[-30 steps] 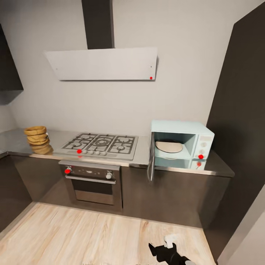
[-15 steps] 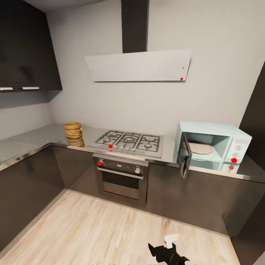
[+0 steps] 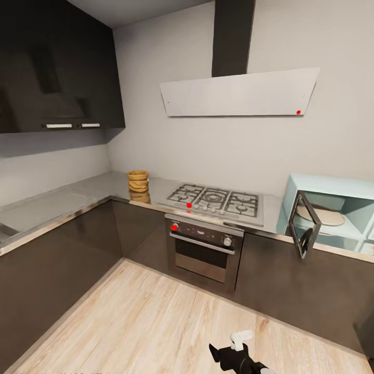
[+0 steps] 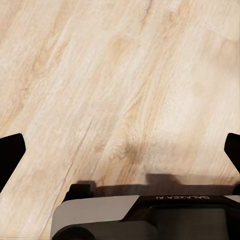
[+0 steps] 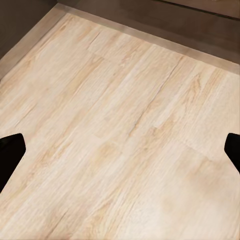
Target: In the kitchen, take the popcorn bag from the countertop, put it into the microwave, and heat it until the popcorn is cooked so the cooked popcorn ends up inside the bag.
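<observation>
1. On the countertop (image 3: 78, 195), near the inner corner where its two runs meet, stands the popcorn bag (image 3: 137, 180), a tan ridged sack, upright, with its reflection just in front of it on the steel surface.
2. Beside the bag along the same run lies the silver gas hob (image 3: 215, 200), and under it sits the steel oven (image 3: 203, 248) with a bar handle and one red mark at its knob.
3. At the far end of this run, past the hob, stands the pale blue microwave (image 3: 337, 200). Its dark glass door (image 3: 304, 231) hangs open toward the room, and a round pale plate (image 3: 324, 215) shows inside the cavity.
4. On the wall above the hob hangs a slanted white hood (image 3: 239, 93) with a dark chimney going up.
5. Dark upper cabinets (image 3: 52, 72) are over the other run of the countertop.
6. The wood floor (image 3: 156, 322) takes the lower part of the head view; at its lower edge a black and white part of the robot (image 3: 236, 356) shows, but I cannot tell which part.
7. In the left wrist view the left gripper (image 4: 120, 155) is spread wide, with its two dark fingertips at opposite edges of the picture above the plank floor, holding nothing.
8. In the right wrist view the right gripper (image 5: 120, 152) is spread wide in the same manner over the floor, near the dark base of the cabinets (image 5: 165, 15).
</observation>
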